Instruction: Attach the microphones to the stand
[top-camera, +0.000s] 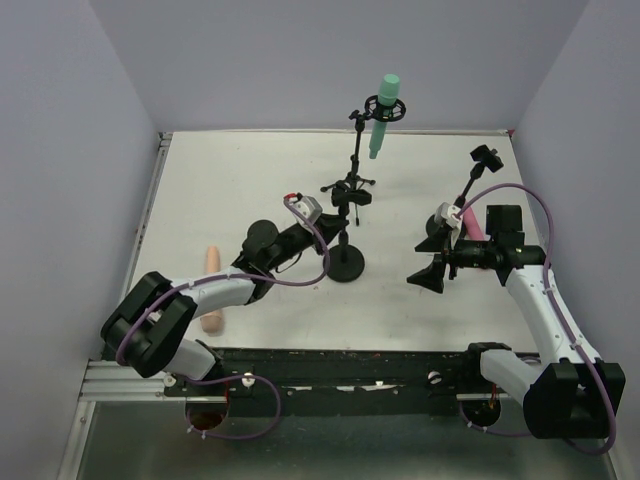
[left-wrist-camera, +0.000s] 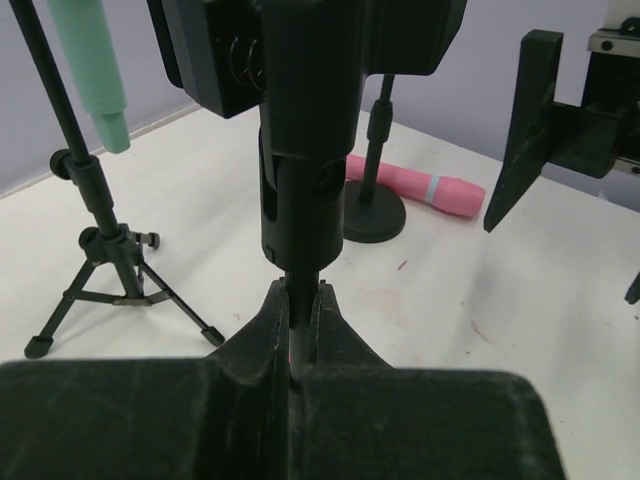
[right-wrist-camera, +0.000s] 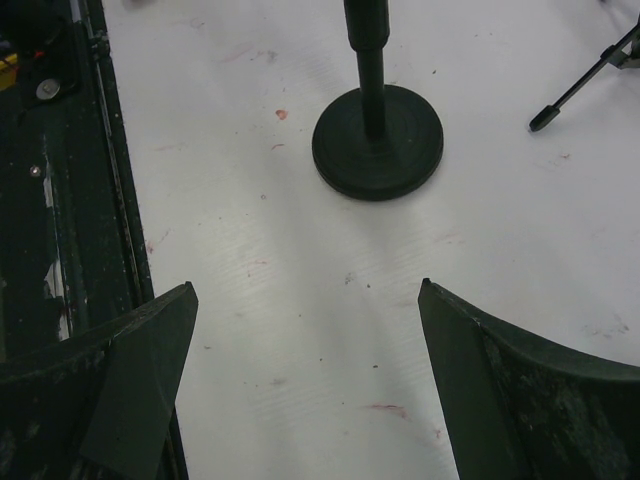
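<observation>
Left wrist view: my left claw (left-wrist-camera: 298, 295) is pinching the thin dark rod of the middle stand (top-camera: 346, 262), while my right claw (right-wrist-camera: 305, 290) is hanging wide and empty over the matte white desk (right-wrist-camera: 250, 260). The mint green microphone (top-camera: 383, 110) is sitting clipped on the tripod stand (top-camera: 350, 185). The pink microphone (left-wrist-camera: 410, 185) and beige-peach microphone (top-camera: 212, 290), smooth rounded plastic, are lying on the desk. Likely risk: either one rolling away or slipping in a hard-edged grip.
</observation>
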